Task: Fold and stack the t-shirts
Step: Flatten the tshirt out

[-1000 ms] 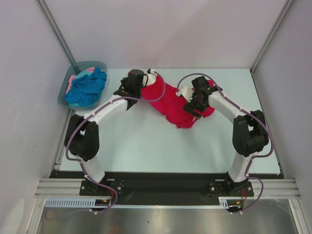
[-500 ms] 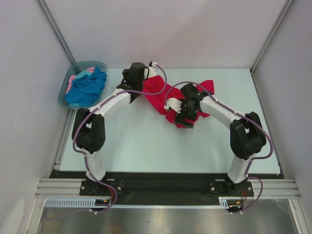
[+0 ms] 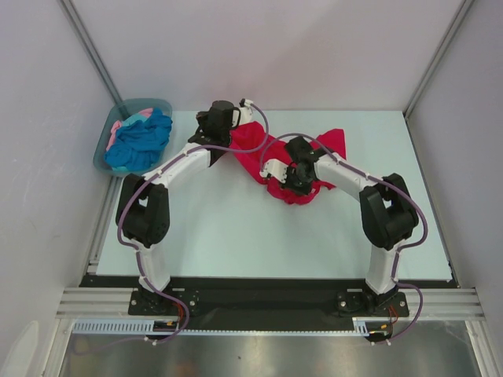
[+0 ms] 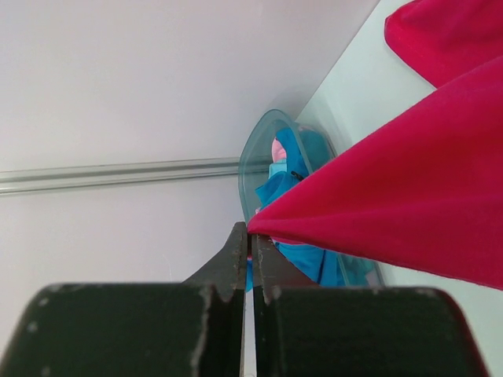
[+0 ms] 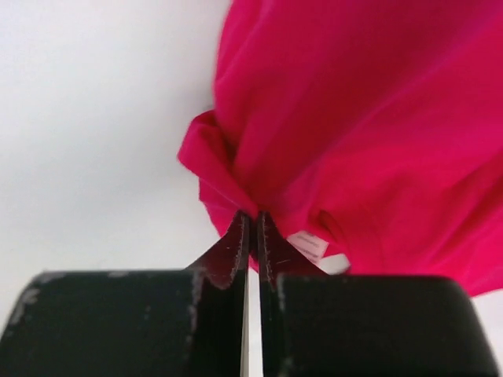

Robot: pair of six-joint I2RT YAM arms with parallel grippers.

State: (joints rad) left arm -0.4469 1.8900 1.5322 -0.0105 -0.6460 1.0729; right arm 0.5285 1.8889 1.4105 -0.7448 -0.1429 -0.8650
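1. Left pincer point(image 4: 250, 238): jaws shut, nipping a thin edge of the red t-shirt point(image 3: 263, 163). In the left wrist view the cloth runs taut from the tips toward the right of the frame.
2. Right pincer point(image 5: 253, 225): jaws shut on a bunched fold of the same shirt. A white label point(image 5: 307, 246) sits just right of the tips. I cannot tell how many layers I have.
3. The red t-shirt lies crumpled on the table point(image 3: 236, 228), upper middle of the top view, strung between my two pincers and not yet spread flat.
4. The turquoise t-shirt point(image 3: 141, 143) and pink t-shirt point(image 3: 118, 127) are heaped in the tub point(image 3: 163, 103), upper left of the top view, well apart from the red one.
5. Risk: the left hold is only a sliver of cloth. A hard pull outward would likely slide it from the jaws and drop that side.
6. Risk: the right pinch looks like a gathered wad. If front and back layers are caught together, lifting will raise a lump and the shirt will not open out.
7. Risk: uneven pulling between my arms could drag the shirt across the table and twist it, so any fold made afterward would sit crooked.
8. Risk: my left arm's cable point(image 3: 250, 148) hangs over the cloth and could snag a fold as I move.
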